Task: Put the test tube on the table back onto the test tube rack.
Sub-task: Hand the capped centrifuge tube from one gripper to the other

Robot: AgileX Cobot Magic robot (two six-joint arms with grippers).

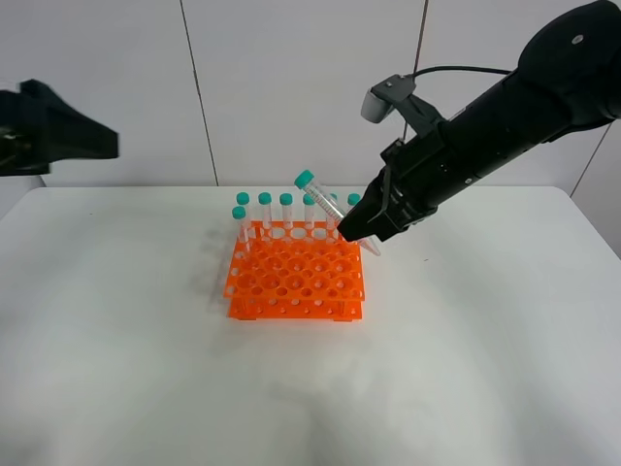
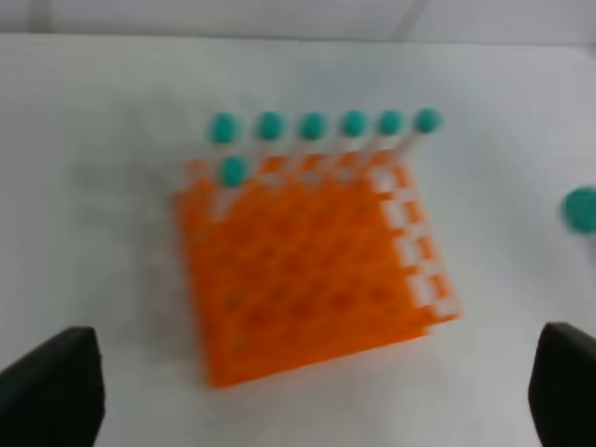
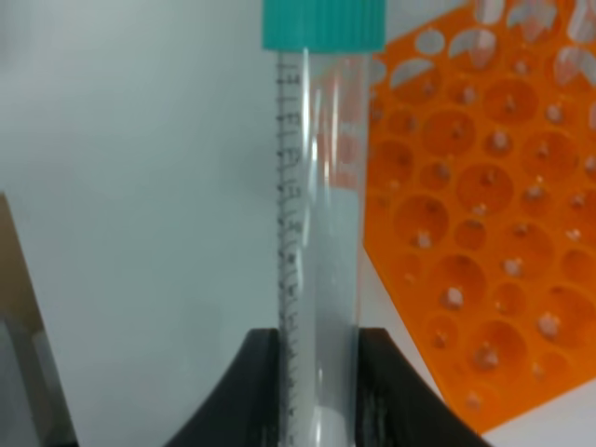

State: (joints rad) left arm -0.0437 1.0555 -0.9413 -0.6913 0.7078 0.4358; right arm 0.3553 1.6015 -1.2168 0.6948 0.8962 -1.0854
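My right gripper (image 1: 355,229) is shut on the test tube (image 1: 325,206), a clear tube with a teal cap, and holds it tilted in the air over the back right corner of the orange test tube rack (image 1: 296,280). The cap points up and left; the tip pokes out beyond the fingers on the right. In the right wrist view the tube (image 3: 321,233) sits between the two black fingers (image 3: 256,391), beside the rack (image 3: 484,233). Several identical tubes (image 1: 265,212) stand in the rack's back rows. My left gripper (image 2: 307,386) is open and empty, high up, well to the left of the rack (image 2: 307,270).
The rack stands in the middle of the white table (image 1: 466,369). The left arm (image 1: 49,136) hovers at the far left, well off the table's surface. The held tube's cap (image 2: 580,209) shows at the edge of the left wrist view.
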